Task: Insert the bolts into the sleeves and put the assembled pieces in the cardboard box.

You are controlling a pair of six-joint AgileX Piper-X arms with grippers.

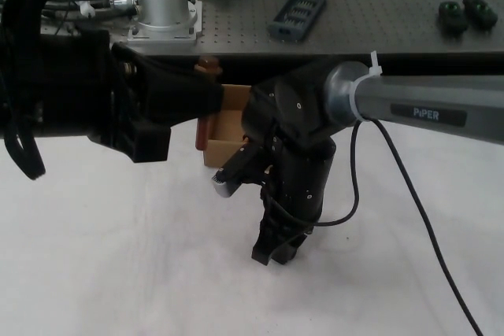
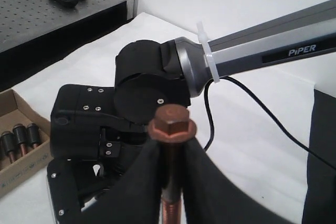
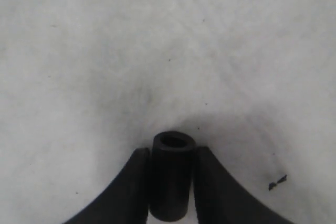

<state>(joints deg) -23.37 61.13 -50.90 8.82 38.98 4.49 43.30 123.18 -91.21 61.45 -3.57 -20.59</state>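
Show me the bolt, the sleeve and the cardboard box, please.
bolt (image 2: 172, 125): left wrist view, on its copper-coloured hex head.
sleeve (image 3: 172, 182): right wrist view, on its black side wall.
cardboard box (image 2: 22, 174): left wrist view, on its outer side wall.

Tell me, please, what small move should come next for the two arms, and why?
The left gripper is shut on the bolt, the right gripper on the sleeve over the white cloth, and the parts are not yet joined. So probably bring the bolt's shank in line with the sleeve's open bore.
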